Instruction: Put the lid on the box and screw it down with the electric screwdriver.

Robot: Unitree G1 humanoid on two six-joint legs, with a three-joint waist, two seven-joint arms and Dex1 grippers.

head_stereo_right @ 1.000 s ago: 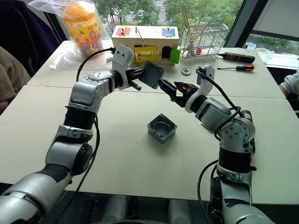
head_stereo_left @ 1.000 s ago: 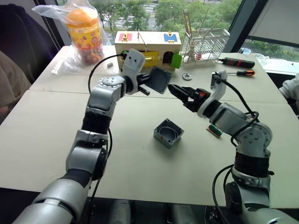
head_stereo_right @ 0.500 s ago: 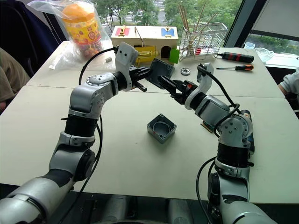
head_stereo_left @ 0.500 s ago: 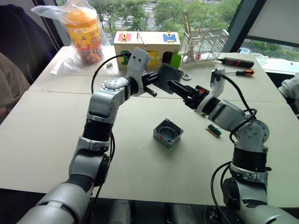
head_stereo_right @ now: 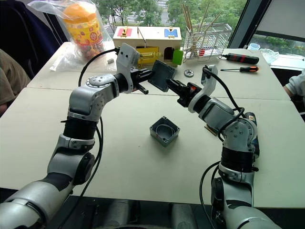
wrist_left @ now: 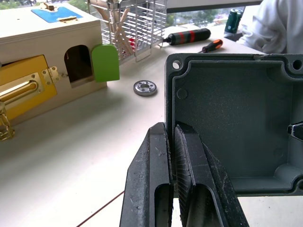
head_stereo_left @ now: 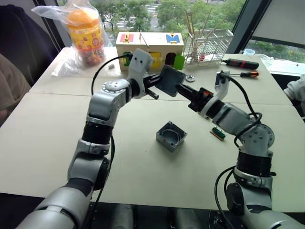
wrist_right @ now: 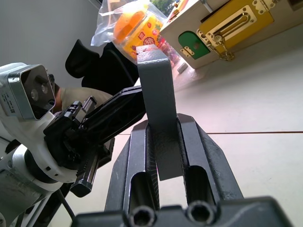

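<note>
1. We see a pale tabletop (head_stereo_left: 47, 143) by big windows with green trees outside.
2. At the far side stand a wooden box (head_stereo_left: 150, 45) with coloured doors, a wire rack (head_stereo_left: 209, 43), a bag with an orange jar (head_stereo_left: 86, 31) and two hand screwdrivers (head_stereo_left: 243, 64).
3. The grey box (head_stereo_left: 171, 136) sits open side up near the middle of the tabletop, with nothing touching it.
4. The lid (head_stereo_left: 171, 80) is up in the air above the tabletop, past the box, standing on its edge between our two arms.
5. Our left end effector (wrist_left: 173, 156) is clamped on one edge of the lid, one finger on each side of the rim.
6. Our right end effector (wrist_right: 163, 137) is clamped on the opposite edge of the lid.
7. A small green and brown part (head_stereo_left: 218, 133) lies on the tabletop to the right of the box.
8. A round metal ring (wrist_left: 145, 88) lies near the wooden box.
</note>
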